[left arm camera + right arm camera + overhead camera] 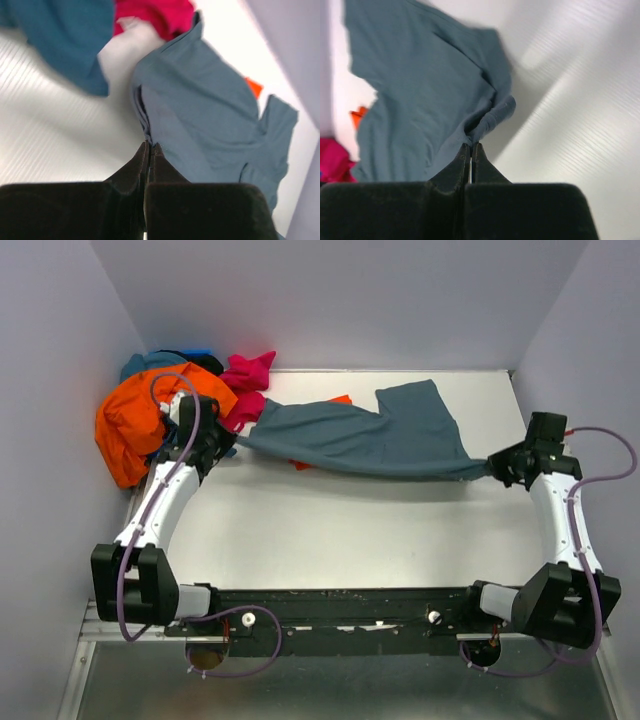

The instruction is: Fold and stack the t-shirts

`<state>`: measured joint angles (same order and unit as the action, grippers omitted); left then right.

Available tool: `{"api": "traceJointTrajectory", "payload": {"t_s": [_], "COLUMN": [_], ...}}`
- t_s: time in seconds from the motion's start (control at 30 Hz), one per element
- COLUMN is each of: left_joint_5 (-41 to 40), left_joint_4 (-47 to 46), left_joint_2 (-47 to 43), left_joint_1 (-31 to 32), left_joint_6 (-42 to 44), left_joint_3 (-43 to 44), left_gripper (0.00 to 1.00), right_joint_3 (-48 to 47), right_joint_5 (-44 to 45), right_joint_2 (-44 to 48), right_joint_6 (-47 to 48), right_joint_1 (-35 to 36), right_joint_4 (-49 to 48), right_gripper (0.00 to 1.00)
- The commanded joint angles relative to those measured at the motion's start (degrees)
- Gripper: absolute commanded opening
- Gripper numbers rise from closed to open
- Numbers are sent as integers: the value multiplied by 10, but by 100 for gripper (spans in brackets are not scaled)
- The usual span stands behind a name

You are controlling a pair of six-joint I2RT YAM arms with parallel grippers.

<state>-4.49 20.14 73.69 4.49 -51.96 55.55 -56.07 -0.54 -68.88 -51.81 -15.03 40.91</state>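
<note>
A slate blue-grey t-shirt (370, 435) hangs stretched between my two grippers above the table's far half. My left gripper (228, 443) is shut on its left edge, seen in the left wrist view (149, 145) with the cloth (200, 105) pinched at the tips. My right gripper (496, 466) is shut on its right edge, with the hem bunched at the tips in the right wrist view (471, 145). A bright orange-red shirt (318, 430) lies mostly hidden under it. Orange (130, 425), magenta pink (245, 380) and teal (150, 365) shirts are piled at the far left.
The white table (340, 530) is walled by grey panels on the left, back and right. The shirt pile crowds the far left corner, right beside my left arm. The black base rail (340, 610) runs along the near edge.
</note>
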Motion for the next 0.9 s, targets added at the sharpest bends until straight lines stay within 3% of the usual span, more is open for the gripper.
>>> {"api": "traceJointTrajectory", "payload": {"t_s": [0.0, 0.23, 0.47, 0.7, 0.87], "left_joint_5": [-18, -9, -35, -31, -39], "left_joint_4": [17, 61, 67, 125, 142], "left_joint_2": [56, 124, 61, 87, 63], "left_joint_1": [-6, -5, -8, -10, -10], "left_joint_6": [5, 2, 25, 53, 59], "left_joint_3": [115, 243, 221, 340, 346], "left_gripper": [0, 0, 0, 0, 0], "right_joint_3": [-97, -217, -236, -306, -338], "right_joint_5": [3, 28, 14, -21, -25], "right_joint_2": [-32, -72, -50, -45, -35], "right_joint_6": [-5, -13, 3, 22, 35], "right_joint_1": [-4, -10, -23, -30, -30], "right_joint_4": [15, 39, 48, 45, 78], "right_gripper": [1, 1, 1, 1, 1]}}
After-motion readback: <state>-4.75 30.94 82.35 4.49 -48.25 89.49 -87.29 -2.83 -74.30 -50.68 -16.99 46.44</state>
